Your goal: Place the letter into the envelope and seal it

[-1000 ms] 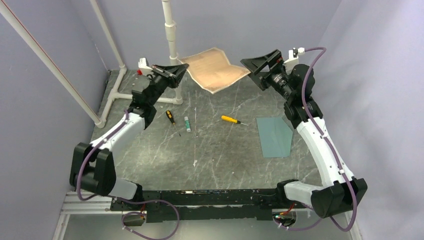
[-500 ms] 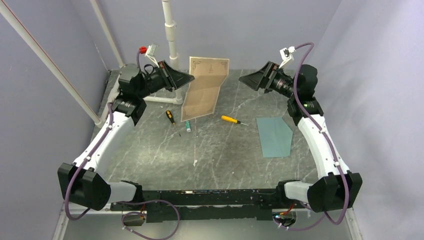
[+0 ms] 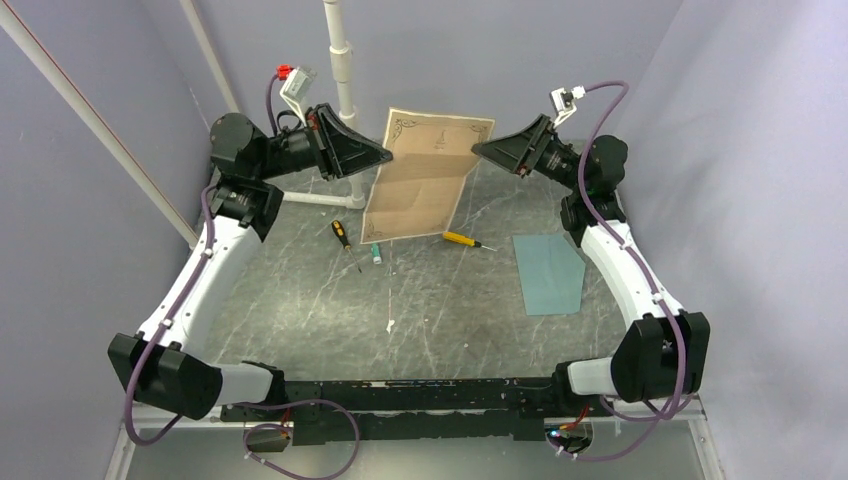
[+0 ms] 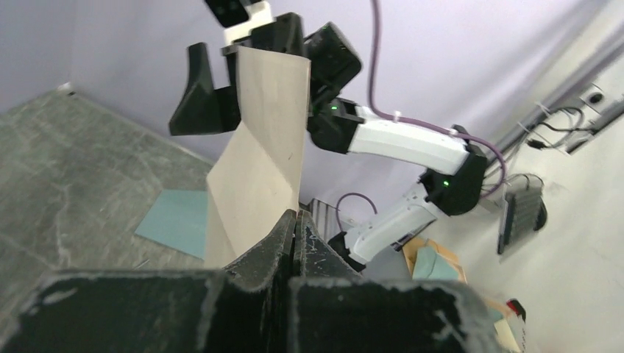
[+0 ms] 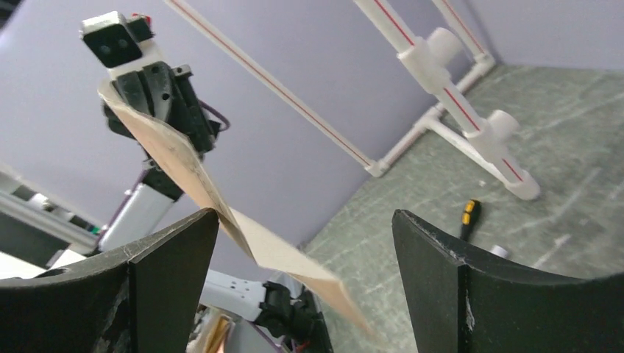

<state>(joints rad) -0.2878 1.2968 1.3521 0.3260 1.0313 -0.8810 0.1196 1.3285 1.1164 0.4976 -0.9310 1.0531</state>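
The letter [image 3: 425, 180], a tan sheet with a dark printed border, hangs upright above the back of the table. My left gripper [image 3: 385, 155] is shut on its upper left edge; the left wrist view shows the letter [image 4: 257, 154] rising from the closed left gripper [image 4: 296, 215]. My right gripper [image 3: 480, 150] stands open at the sheet's upper right edge. In the right wrist view the letter [image 5: 184, 165] slants between the open fingers of the right gripper [image 5: 305, 220], close against one of them. The teal envelope [image 3: 548, 272] lies flat on the table at the right, also in view as the envelope [image 4: 173, 220].
Below the hanging sheet lie a black-and-yellow screwdriver [image 3: 342, 234], a small green-and-white tube [image 3: 375, 252] and a yellow screwdriver [image 3: 460, 239]. A white pipe frame [image 3: 345, 90] stands at the back left. Purple walls close in on three sides.
The letter was spread low between the two grippers at the back; it now hangs upright from the raised left gripper. The right gripper is now at its upper right edge.
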